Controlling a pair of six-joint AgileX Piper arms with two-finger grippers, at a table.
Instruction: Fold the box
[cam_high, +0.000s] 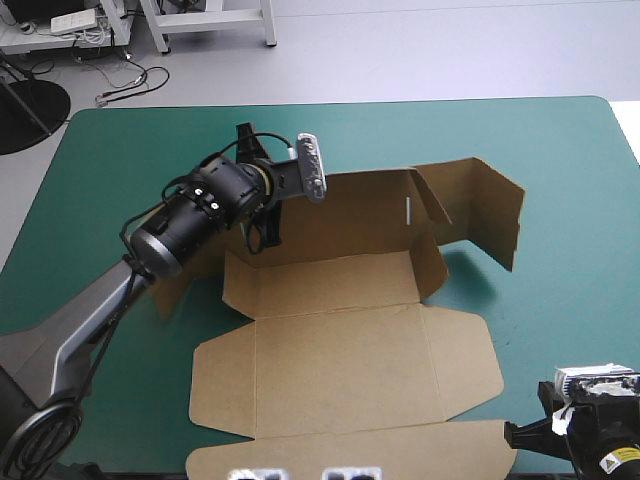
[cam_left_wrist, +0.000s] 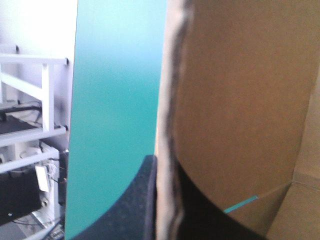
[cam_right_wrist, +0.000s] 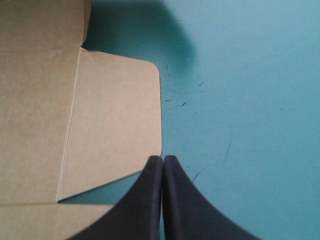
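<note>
The brown box (cam_high: 340, 350) lies mid-table. Its lid panel and side flaps are flat toward the near edge, while its back wall (cam_high: 340, 215) and a right-hand flap (cam_high: 485, 205) stand raised. My left gripper (cam_high: 262, 235) is at the box's back wall. In the left wrist view the board's edge (cam_left_wrist: 167, 100) runs between the black fingers (cam_left_wrist: 135, 205), so the left gripper (cam_left_wrist: 167, 167) is shut on it. My right gripper (cam_right_wrist: 163, 160) is shut with nothing in it, low over the teal-green cover just beside the lid's right flap (cam_right_wrist: 115, 125). The high view shows the right gripper (cam_high: 520, 435) at the near right corner.
The teal-green cover (cam_high: 560, 300) stretches right of the box to the table's right edge, and beyond the raised walls to the far edge (cam_high: 340, 103). The box's nearest flap (cam_high: 350, 455) reaches almost to the table's near edge.
</note>
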